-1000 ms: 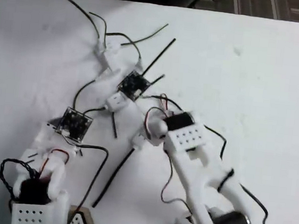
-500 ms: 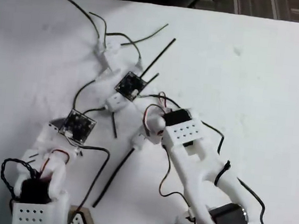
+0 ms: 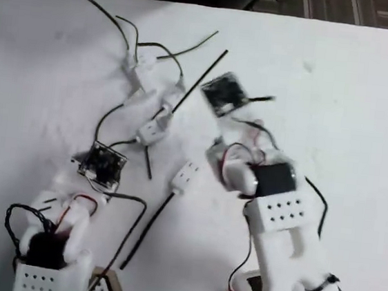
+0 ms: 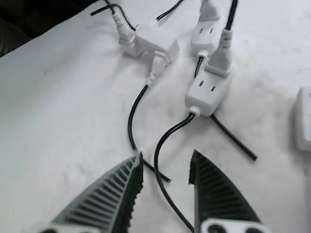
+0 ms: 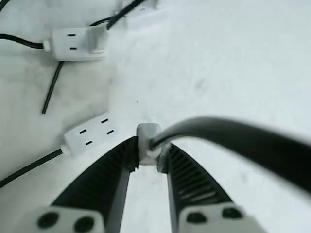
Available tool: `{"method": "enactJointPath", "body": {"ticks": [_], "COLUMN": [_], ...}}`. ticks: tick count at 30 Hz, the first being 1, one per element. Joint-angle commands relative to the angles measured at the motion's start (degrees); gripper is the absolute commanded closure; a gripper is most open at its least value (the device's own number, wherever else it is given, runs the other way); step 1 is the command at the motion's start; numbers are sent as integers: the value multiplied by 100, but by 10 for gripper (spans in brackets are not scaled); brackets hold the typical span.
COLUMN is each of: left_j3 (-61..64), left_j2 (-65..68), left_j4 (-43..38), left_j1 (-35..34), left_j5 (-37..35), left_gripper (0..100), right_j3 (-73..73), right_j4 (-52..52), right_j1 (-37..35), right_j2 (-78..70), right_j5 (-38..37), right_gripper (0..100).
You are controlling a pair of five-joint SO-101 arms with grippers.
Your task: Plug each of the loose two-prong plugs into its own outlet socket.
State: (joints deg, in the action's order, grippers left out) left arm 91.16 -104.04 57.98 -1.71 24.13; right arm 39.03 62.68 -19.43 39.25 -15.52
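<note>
A: How's the right pincer (image 5: 148,150)?
B: Clamped tight on a white two-prong plug (image 5: 147,133), right next to an empty outlet socket (image 5: 90,133) lying on the tabletop (image 5: 233,58).
A: And the left pincer (image 4: 165,167)?
B: Jaws apart, holding nothing, above a black cord (image 4: 156,154) running from a second socket (image 4: 208,91).

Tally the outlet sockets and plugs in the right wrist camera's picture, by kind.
Outlet sockets: 2
Plugs: 2, a seated plug in the farther one and a held plug in the right claw
Total: 4
White piece at the far edge: cut off, not counted.
</note>
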Motion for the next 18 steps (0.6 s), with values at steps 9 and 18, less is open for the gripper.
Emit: {"method": "enactJointPath", "body": {"ticks": [9,18], "left_j3": [-1345,-3429], "left_j2": [136,3275], "left_j4": [923,941], "left_j1": [1604,1842], "left_j5": [-316,-624], "left_gripper": [864,863], "right_j3": [-9,360], "right_j4": [-22,-936], "right_j1": [1341,1613], "right_j2": [-338,-919], "right_j5": [1196,1521], "right_gripper": [982,982]}}
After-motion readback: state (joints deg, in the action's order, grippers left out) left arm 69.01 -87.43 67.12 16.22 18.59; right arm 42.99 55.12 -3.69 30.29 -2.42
